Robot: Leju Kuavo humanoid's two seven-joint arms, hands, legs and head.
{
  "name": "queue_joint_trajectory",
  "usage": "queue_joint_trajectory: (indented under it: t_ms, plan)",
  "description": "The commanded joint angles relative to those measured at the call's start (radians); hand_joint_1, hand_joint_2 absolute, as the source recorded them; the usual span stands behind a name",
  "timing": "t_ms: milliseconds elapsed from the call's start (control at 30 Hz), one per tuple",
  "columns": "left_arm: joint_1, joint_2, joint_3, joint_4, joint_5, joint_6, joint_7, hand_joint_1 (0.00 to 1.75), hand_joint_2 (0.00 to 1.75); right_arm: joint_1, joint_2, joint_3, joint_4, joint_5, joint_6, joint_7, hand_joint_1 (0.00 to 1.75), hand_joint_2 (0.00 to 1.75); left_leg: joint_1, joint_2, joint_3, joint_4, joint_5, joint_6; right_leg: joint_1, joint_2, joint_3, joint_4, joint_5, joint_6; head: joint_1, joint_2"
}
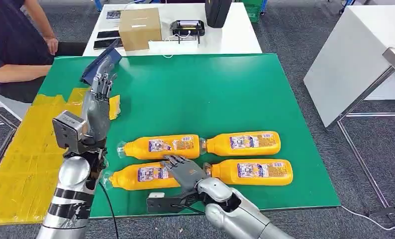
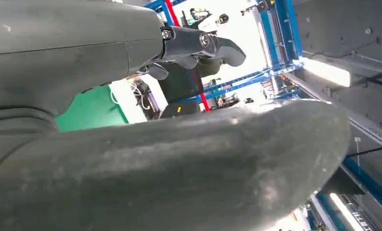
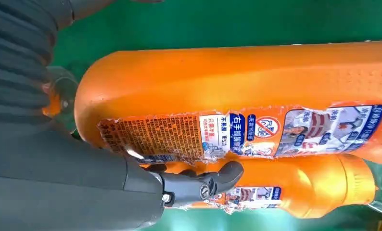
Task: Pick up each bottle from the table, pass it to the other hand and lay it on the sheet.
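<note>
Several orange bottles lie in two rows on the green table (image 1: 210, 94), caps to the left. My right hand (image 1: 183, 172) rests over the base end of the near-left bottle (image 1: 136, 177), which lies flat on the table. In the right wrist view my fingers reach over the gap to the far-left bottle (image 3: 314, 187); the fingers stay spread. The far-right bottle (image 1: 245, 143) and near-right bottle (image 1: 255, 172) lie untouched. My left hand (image 1: 100, 92) is raised above the table's left side, fingers apart, holding nothing. The yellow sheet (image 1: 26, 149) lies at the left.
A person sits at the far left (image 1: 11, 45). A blue flat object (image 1: 106, 59) lies just beyond my left hand. Behind the green table stands a white table (image 1: 235, 42) with a cardboard box (image 1: 140, 27) and a black device (image 1: 187, 27).
</note>
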Motion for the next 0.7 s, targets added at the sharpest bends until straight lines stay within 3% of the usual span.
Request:
queue_joint_trajectory:
  t_ms: [33, 67, 167, 433, 700]
  plan:
    - [-0.063, -0.001, -0.019, 0.085, 0.013, -0.009, 0.007, 0.0, 0.0, -0.053, 0.015, 0.072, 0.21, 0.02, 0.079, -0.017, 0.31, 1.75, 0.001, -0.003, 0.005, -0.001, -0.001, -0.001, 0.0, 0.002, 0.005, -0.001, -0.002, -0.001, 0.0, 0.0]
    - [-0.069, -0.002, -0.022, 0.092, 0.014, -0.01, 0.007, 0.0, 0.0, -0.059, 0.018, 0.086, 0.238, 0.017, 0.106, -0.032, 1.75, 1.75, 0.001, -0.002, 0.003, -0.001, 0.0, -0.001, 0.0, 0.001, 0.004, -0.001, -0.001, -0.001, 0.0, 0.0]
    - [-0.092, -0.008, -0.031, 0.124, 0.03, -0.006, 0.004, 0.0, 0.0, -0.075, 0.032, 0.137, 0.33, 0.012, 0.138, -0.072, 1.75, 1.75, 0.001, -0.004, 0.005, -0.001, -0.001, -0.001, 0.0, 0.001, 0.007, -0.002, -0.001, -0.001, 0.0, 0.0]
    - [-0.11, -0.021, -0.015, 0.138, 0.058, 0.044, -0.009, 0.0, 0.0, -0.084, 0.034, 0.205, 0.369, 0.011, 0.196, -0.092, 1.75, 1.75, 0.002, -0.004, 0.013, -0.002, -0.001, -0.002, 0.001, 0.002, 0.013, -0.003, -0.002, -0.002, 0.0, 0.0]
    - [-0.135, -0.043, 0.002, 0.144, 0.105, 0.132, -0.002, 0.0, 0.0, -0.101, 0.04, 0.273, 0.411, 0.019, 0.25, -0.095, 1.75, 1.75, 0.002, 0.002, 0.024, -0.003, -0.005, -0.006, 0.001, 0.011, 0.018, -0.004, -0.001, -0.003, 0.0, 0.0]
